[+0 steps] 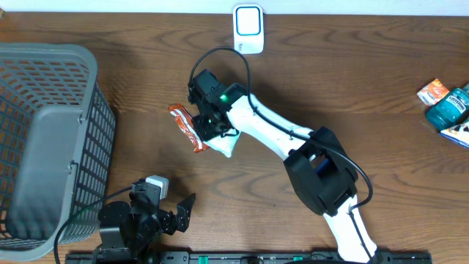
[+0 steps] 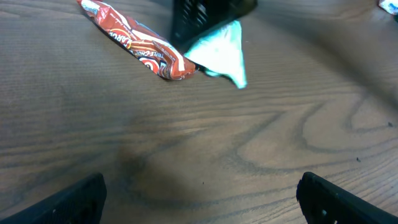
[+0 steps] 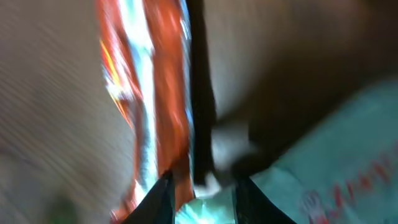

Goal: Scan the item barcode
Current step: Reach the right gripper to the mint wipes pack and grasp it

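Note:
A pale teal packet (image 1: 223,145) lies on the wooden table beside a red-orange snack wrapper (image 1: 187,126). My right gripper (image 1: 209,125) is down over the spot where the two meet. In the blurred right wrist view its jaws (image 3: 205,202) stand narrow with the teal packet (image 3: 323,162) under them, and the red wrapper (image 3: 155,93) runs along the outside of the left finger. The left wrist view shows the wrapper (image 2: 140,46), the packet (image 2: 224,53) and the black right gripper (image 2: 199,15) on top. My left gripper (image 1: 179,214) rests open and empty near the front edge (image 2: 202,199). No barcode shows.
A white scanner with a blue-rimmed face (image 1: 248,29) stands at the back edge, centre. A grey mesh basket (image 1: 95,169) fills the left side. Several small packages (image 1: 447,106) lie at the far right edge.

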Robot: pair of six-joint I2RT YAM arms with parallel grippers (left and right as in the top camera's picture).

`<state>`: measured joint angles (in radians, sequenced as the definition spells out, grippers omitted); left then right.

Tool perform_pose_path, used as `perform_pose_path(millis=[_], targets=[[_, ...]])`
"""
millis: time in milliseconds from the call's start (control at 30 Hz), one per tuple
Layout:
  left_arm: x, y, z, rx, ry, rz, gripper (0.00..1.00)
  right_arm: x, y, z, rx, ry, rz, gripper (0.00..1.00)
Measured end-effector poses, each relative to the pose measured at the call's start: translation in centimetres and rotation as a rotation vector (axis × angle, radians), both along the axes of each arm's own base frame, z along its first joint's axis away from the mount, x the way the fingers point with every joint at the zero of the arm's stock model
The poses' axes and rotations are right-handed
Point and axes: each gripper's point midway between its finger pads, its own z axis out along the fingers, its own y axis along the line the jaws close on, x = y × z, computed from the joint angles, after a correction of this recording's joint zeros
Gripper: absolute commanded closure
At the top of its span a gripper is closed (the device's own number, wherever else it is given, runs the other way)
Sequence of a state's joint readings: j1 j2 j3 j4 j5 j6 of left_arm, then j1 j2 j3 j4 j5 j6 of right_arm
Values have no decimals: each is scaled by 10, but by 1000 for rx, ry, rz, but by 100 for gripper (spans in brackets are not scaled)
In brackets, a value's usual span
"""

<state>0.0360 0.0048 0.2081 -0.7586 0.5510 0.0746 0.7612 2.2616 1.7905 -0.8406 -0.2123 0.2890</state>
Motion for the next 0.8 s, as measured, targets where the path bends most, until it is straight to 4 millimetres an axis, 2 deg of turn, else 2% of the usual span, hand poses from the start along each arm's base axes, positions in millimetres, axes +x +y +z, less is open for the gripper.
perform_pose_path(millis=[100, 200, 267, 333, 367, 400, 433, 533, 667, 733, 800], targets=[[0, 0, 0, 0, 0, 0, 2, -24, -25, -7, -118, 81, 24, 75], [0, 0, 0, 0, 0, 0, 2, -45, -56, -10, -258, 148, 54, 81], [0, 0, 0, 0, 0, 0, 2, -51, -87, -9, -406, 155, 50, 81], [0, 0, 0, 0, 0, 0, 2, -47, -105, -8, -495, 125, 38, 80], [0, 0, 0, 0, 0, 0, 2, -43, -111, -7, -530, 103, 29, 77], [0, 0, 0, 0, 0, 0, 2, -40, -118, -5, -560, 87, 22, 65], [0, 0, 0, 0, 0, 0, 2, -38, -123, -2, -581, 77, 12, 61], [0, 0, 0, 0, 0, 0, 2, -32, -122, 12, -552, 58, -23, 50], [0, 0, 0, 0, 0, 0, 2, -26, -112, 49, -430, 29, -214, 29], [0, 0, 0, 0, 0, 0, 2, -24, -106, 72, -354, 27, -390, 30], [0, 0, 0, 0, 0, 0, 2, -20, -98, 81, -288, 34, -554, 34]])
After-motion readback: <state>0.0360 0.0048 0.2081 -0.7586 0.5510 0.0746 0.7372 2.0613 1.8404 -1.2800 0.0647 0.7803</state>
